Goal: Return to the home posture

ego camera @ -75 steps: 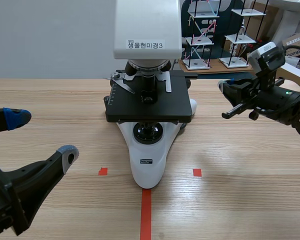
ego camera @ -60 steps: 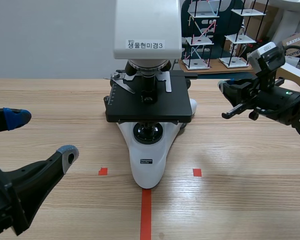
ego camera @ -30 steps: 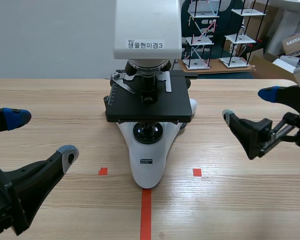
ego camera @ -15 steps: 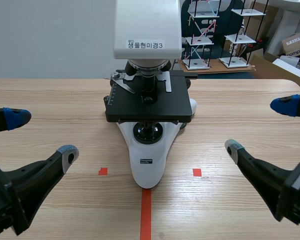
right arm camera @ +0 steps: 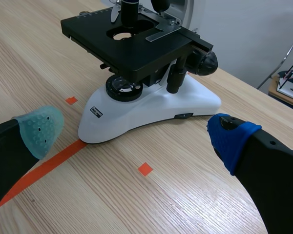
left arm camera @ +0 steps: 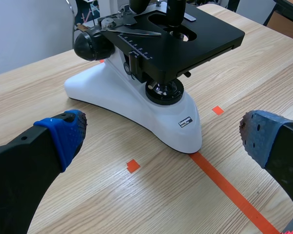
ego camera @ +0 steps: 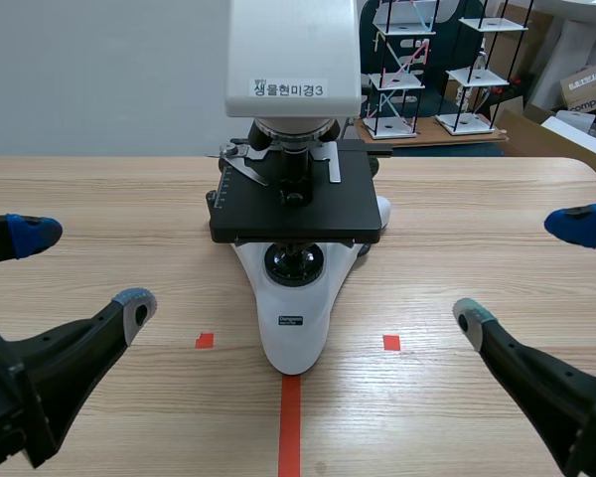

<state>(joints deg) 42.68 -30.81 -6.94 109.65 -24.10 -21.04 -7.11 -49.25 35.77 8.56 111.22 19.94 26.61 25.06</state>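
Nearest: my left gripper and my right gripper, raised above the table at either side, fingers spread wide, holding nothing. Beyond, between them: one white microscope (black stage), upright, apart from both.

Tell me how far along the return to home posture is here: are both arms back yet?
Done: the left tool hovers above the table, apart from the white-and-black microscope, open and empty, unmoved throughout. In hand: the right tool, also open, has swung back from the microscope's stage and now mirrors the left, though it shifted slightly in the last half second. Left: at most a little settling of the right arm.
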